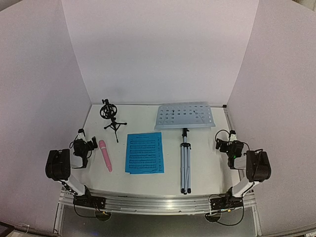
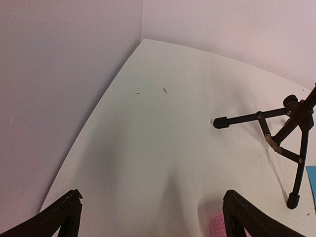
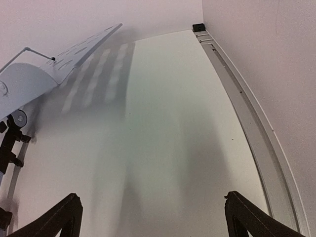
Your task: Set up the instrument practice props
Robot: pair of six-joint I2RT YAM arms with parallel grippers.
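The pale blue perforated music stand (image 1: 185,116) lies flat at the back right, its folded silver tripod (image 1: 185,165) pointing toward me; its desk edge (image 3: 64,64) shows in the right wrist view. Blue sheet-music pages (image 1: 144,152) lie mid-table. A pink stick microphone (image 1: 105,155) lies left of them, its tip (image 2: 218,226) by my left gripper's right finger. The small black tripod mic holder (image 1: 111,116) stands at the back left, its legs (image 2: 276,140) ahead of the left wrist. My left gripper (image 2: 150,217) is open over bare table beside the microphone. My right gripper (image 3: 153,217) is open, right of the stand.
White walls enclose the table on three sides. An aluminium rail (image 3: 252,128) runs along the right edge, and another rail (image 1: 158,202) spans the near edge between the arm bases.
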